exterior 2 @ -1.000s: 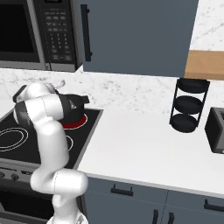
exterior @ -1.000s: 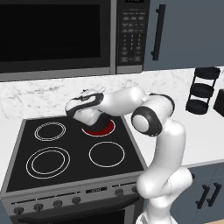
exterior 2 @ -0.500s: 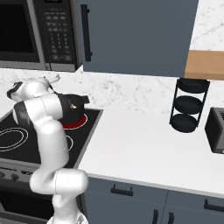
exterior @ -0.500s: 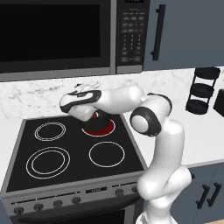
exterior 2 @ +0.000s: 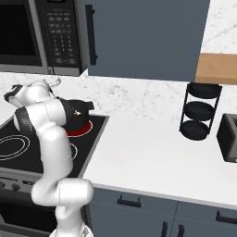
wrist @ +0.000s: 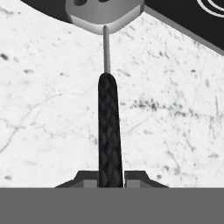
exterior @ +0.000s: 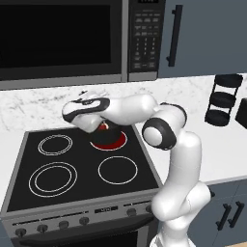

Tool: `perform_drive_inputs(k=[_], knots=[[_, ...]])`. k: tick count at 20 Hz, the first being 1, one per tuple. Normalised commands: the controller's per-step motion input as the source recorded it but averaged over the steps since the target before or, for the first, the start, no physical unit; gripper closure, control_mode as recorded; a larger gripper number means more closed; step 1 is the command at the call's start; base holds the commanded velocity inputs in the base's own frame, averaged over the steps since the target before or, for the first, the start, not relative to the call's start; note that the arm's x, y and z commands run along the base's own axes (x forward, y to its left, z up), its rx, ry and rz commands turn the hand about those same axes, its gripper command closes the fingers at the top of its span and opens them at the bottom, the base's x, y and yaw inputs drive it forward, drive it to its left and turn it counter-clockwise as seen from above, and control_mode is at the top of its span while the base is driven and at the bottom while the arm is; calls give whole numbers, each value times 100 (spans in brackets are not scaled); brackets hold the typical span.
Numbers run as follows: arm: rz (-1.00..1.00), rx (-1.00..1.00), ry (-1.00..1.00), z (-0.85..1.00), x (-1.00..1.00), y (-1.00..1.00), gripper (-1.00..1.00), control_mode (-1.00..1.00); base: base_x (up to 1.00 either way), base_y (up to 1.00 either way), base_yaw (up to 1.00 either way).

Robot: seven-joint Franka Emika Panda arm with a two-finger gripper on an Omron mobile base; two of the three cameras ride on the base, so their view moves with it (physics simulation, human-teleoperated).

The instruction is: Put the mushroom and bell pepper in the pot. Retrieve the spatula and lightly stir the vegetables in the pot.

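My gripper (wrist: 110,177) is shut on the black handle of the spatula (wrist: 109,122), whose flat grey head (wrist: 103,13) points away from the hand over pale marble. The hand (exterior: 84,108) hovers just left of the small black pot (exterior: 110,136), which stands on the glowing red back-right burner (exterior: 120,141). Inside the pot a small red piece, the bell pepper (exterior: 103,126), shows beside my wrist. From the right, the pot (exterior 2: 76,115) holds a tan-orange speck; I cannot make out the mushroom for certain.
The black stovetop (exterior: 77,169) has three unlit burner rings. A microwave (exterior: 62,38) hangs above it. White counter (exterior 2: 152,157) extends to the right, with a black tiered rack (exterior 2: 200,111) and a dark toaster (exterior 2: 229,139) at its far end.
The hand has swung a little to the left and rolled above the stove, still holding the spatula. The pot has stayed on its burner.
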Motion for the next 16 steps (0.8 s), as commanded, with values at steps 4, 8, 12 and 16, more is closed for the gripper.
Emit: perform_drive_inputs(k=[4, 8, 12, 16], knots=[[0, 3, 0, -82, 1, -38, 100, -100, 0, 0, 0], [0, 2, -1, -71, 6, -44, 100, -100, 0, 0, 0], [0, 0, -3, -68, 23, -52, 100, -100, 0, 0, 0], [0, 0, -6, -67, 34, -49, 100, -100, 0, 0, 0]])
